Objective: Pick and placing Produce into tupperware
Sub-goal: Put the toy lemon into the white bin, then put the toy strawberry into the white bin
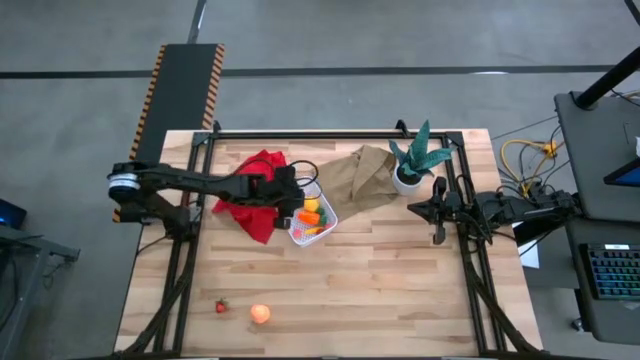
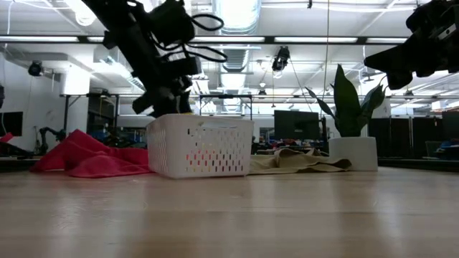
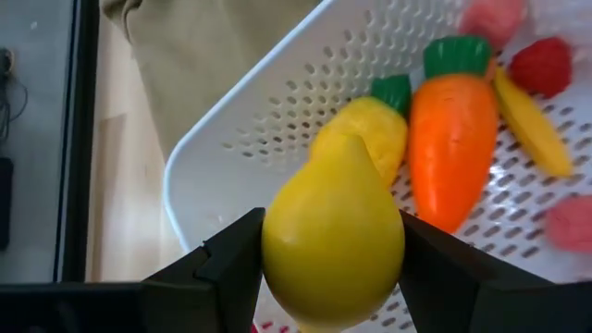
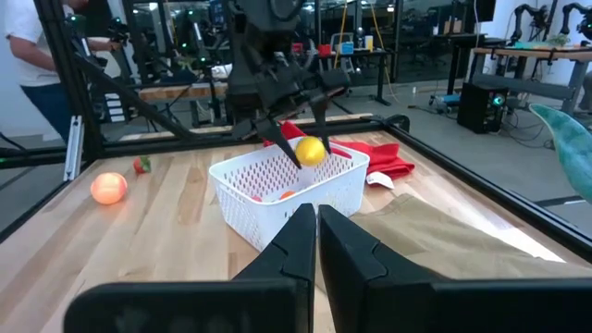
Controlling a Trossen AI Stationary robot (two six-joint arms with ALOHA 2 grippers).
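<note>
The white tupperware [image 1: 297, 238] sits mid-table, between a red cloth and a brown cloth. In the left wrist view it holds an orange carrot [image 3: 453, 139], a yellow piece with a green top [image 3: 375, 125], a red berry [image 3: 541, 65] and other small pieces. My left gripper [image 3: 333, 254] hangs over the tupperware, shut on a yellow pear [image 3: 333, 222]. A peach-orange ball [image 1: 260, 314] and a small red berry [image 1: 221, 306] lie near the table's near edge. My right gripper [image 1: 438, 215] waits, shut, near the table's right edge. My left gripper pinches the yellow pear at its widest part [image 3: 277, 240], one finger [image 3: 231, 264] on each side. The fingers come from above, slanting down [image 4: 310, 129]. The pear [image 4: 311, 151] is lifted clear, just over the tupperware's open top [image 4: 277, 176].
The red cloth [image 1: 255, 195] lies left of the tupperware under my left arm. The brown cloth and a potted plant [image 1: 415, 160] are toward the far right. Bare wood stretches across the table's near half. A person [image 4: 32, 55] stands beyond the table.
</note>
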